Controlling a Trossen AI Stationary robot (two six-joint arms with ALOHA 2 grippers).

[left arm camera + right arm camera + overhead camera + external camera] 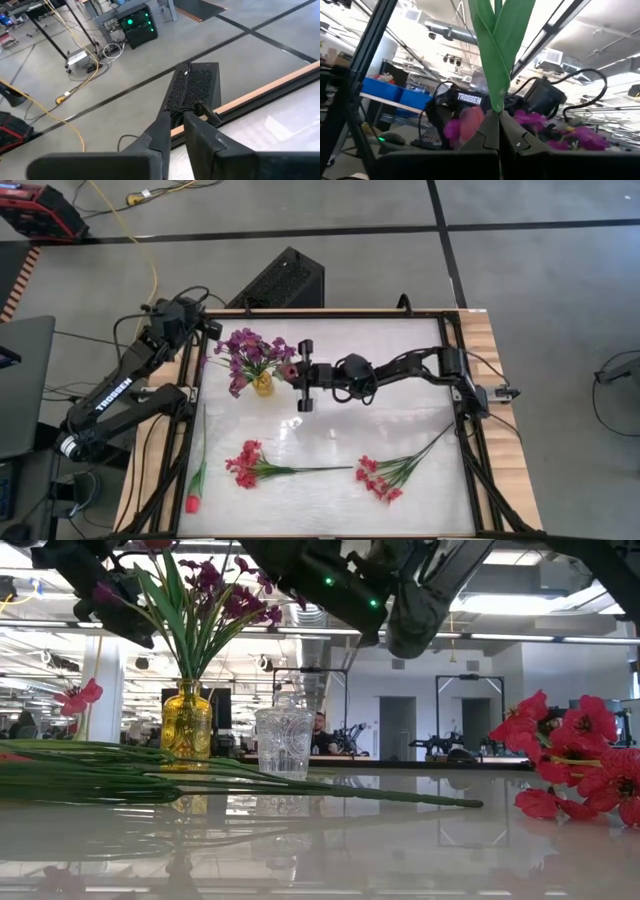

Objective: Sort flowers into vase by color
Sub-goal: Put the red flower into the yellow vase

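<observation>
Right claw is seen at the centre of the high view, just right of the yellow vase, and is clamped shut on a tulip by its stem; in the right wrist view the green leaves rise straight out of the closed fingers. Left claw is held at the upper left edge of the desk, and its fingers are seen nearly together with only a thin gap, nothing being gripped between them. Purple flowers are stood in the yellow vase in the upper left part of the desk. A clear glass vase is seen beside the yellow one in the low view. Two red-pink sprays are laid flat along the lower part of the desk, the left one's stem end almost reaching the right one's blossoms. A red tulip is laid at the lower left edge.
</observation>
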